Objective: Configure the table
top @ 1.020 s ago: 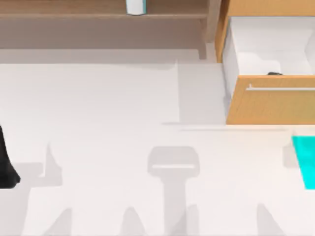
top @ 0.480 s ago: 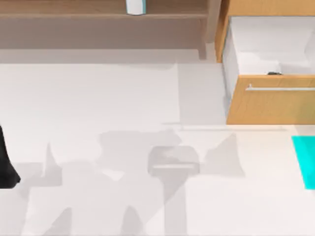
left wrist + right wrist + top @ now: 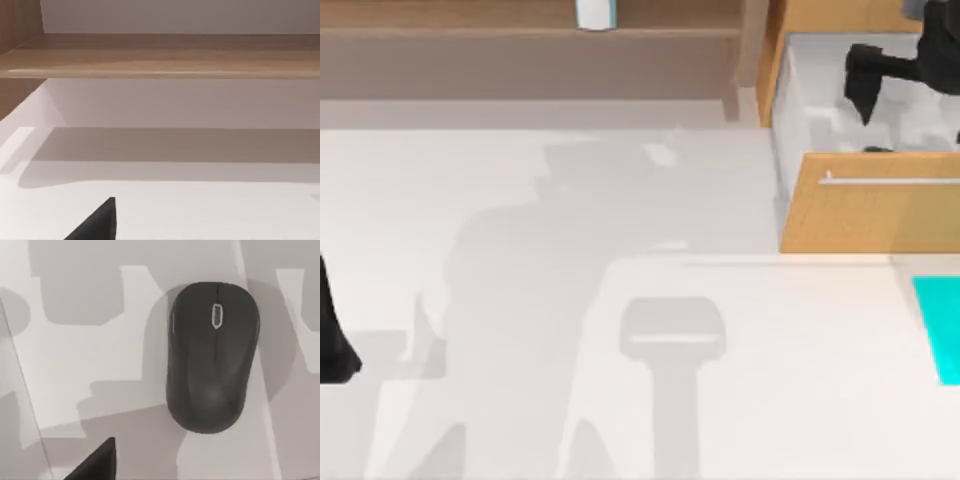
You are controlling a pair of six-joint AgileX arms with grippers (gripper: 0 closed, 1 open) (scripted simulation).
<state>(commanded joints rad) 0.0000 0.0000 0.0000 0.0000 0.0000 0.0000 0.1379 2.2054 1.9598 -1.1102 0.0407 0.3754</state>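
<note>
Top view, near to far: white counter [image 3: 620, 400] takes up most of the scene, bare in the near half apart from shadows. Left arm [image 3: 332, 330] sits parked at the counter's left edge; can't tell how its jaws stand. Teal flat thing [image 3: 940, 325] lies at the right edge, cut off by the frame, so its kind is unclear.

Farther back on the right, the orange-brown drawer cabinet [image 3: 870, 215] has its drawer pulled out, silver bar handle [image 3: 890, 181] facing forward. Right gripper [image 3: 868, 85] hangs over the open drawer; whether its jaws are apart or together can't be told. Right wrist view looks straight down on a black mouse [image 3: 212, 357] lying flat on the white drawer floor, untouched.

Judgement: the step in hand is likely fetching the mouse out to the counter.

Risks:
- the rounded, smooth shell could squirt out of a pinch that lands off-centre;
- the drawer walls and front panel are close, so a skewed descent or a low exit could clip them or knock the mouse;
- the mouse looks near the drawer front in top view, leaving little room on that side.

Far left: brown wooden shelf [image 3: 520, 30] with a white cylinder [image 3: 595, 12] on it, well apart from the work.
</note>
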